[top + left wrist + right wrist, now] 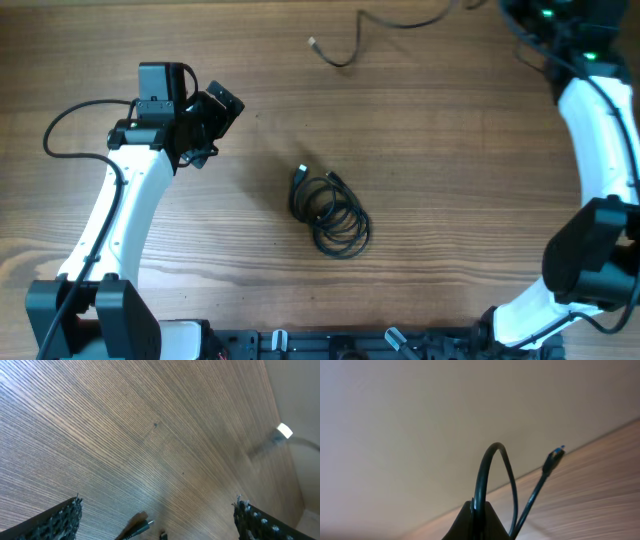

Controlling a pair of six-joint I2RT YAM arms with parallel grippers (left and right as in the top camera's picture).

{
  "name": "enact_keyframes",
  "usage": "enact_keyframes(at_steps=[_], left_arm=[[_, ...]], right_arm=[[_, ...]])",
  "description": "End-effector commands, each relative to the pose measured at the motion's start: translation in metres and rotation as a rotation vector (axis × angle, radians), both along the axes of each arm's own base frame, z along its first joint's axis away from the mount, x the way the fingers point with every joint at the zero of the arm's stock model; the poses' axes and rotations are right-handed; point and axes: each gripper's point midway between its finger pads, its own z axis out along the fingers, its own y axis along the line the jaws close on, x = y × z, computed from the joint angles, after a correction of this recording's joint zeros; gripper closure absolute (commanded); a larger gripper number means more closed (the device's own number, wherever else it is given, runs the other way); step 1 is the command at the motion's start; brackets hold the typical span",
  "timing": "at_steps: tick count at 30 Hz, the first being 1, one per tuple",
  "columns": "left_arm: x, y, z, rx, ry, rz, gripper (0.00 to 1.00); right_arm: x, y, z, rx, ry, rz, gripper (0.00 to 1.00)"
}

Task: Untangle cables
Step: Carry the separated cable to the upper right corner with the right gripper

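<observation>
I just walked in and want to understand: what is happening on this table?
The right gripper is shut on a loose cable, holding a loop of it off the table, with one plug end free. The left gripper is open over bare wood, holding nothing. A coiled bundle of cables lies mid-table, not yet untangled.

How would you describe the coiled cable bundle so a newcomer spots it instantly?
On the wooden table, look at its middle in the overhead view. The coiled bundle lies there: thin black cord in overlapping loops. Unlike the loose cable near the far edge, which trails out in one strand with a whitish tip, it is wound up.
</observation>
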Motion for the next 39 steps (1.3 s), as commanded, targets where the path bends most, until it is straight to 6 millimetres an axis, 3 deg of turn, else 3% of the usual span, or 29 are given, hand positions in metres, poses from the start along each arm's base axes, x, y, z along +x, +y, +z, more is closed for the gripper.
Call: enact_keyframes(at_steps=[1,3,5,6,8,9,13,20,25,30,32,37,39], left_arm=[[0.002,-0.001,0.012,0.006,-0.034,-0.008,0.0],[0.002,-0.001,0.012,0.006,-0.034,-0.008,0.0],[0.002,-0.001,0.012,0.006,-0.033,-0.008,0.0],[0.002,-0.001,0.012,0.006,-0.032,-0.008,0.0],[0.001,-0.001,0.011,0.006,-0.027,-0.008,0.0],[0.001,-0.001,0.011,0.006,-0.026,-0.008,0.0],[0.001,-0.001,0.011,0.006,-0.027,-0.008,0.0],[0.0,-0.001,0.011,0.006,-0.024,-0.008,0.0],[-0.001,-0.001,0.01,0.006,-0.02,-0.009,0.0],[-0.002,-0.001,0.009,0.007,-0.013,-0.008,0.0],[-0.002,-0.001,0.009,0.007,-0.012,-0.008,0.0],[-0.002,0.0,0.009,0.007,-0.012,-0.008,0.0],[-0.002,0.0,0.009,0.007,-0.012,-0.008,0.0]], right_arm=[[0.007,-0.078,-0.022,-0.146,0.034,-0.225,0.96],[0.013,-0.114,-0.06,-0.199,0.086,-0.292,0.95],[0.011,-0.157,-0.1,-0.249,0.158,-0.401,0.58],[0.003,-0.175,-0.111,-0.266,0.203,-0.465,0.6],[-0.017,-0.204,-0.124,-0.302,0.285,-0.579,0.17],[-0.025,-0.214,-0.127,-0.336,0.314,-0.6,0.01],[-0.051,-0.234,-0.132,-0.427,0.45,-0.64,0.01],[-0.056,-0.193,-0.14,-0.298,0.509,-0.453,0.0],[-0.102,-0.172,-0.156,-0.181,0.714,-0.461,0.0],[-0.154,-0.175,-0.203,-0.239,0.945,-0.518,0.0],[-0.165,-0.175,-0.216,-0.243,0.981,-0.524,0.01],[-0.164,-0.178,-0.241,-0.258,0.94,-0.532,0.05],[-0.158,-0.18,-0.248,-0.288,0.911,-0.516,0.13]])
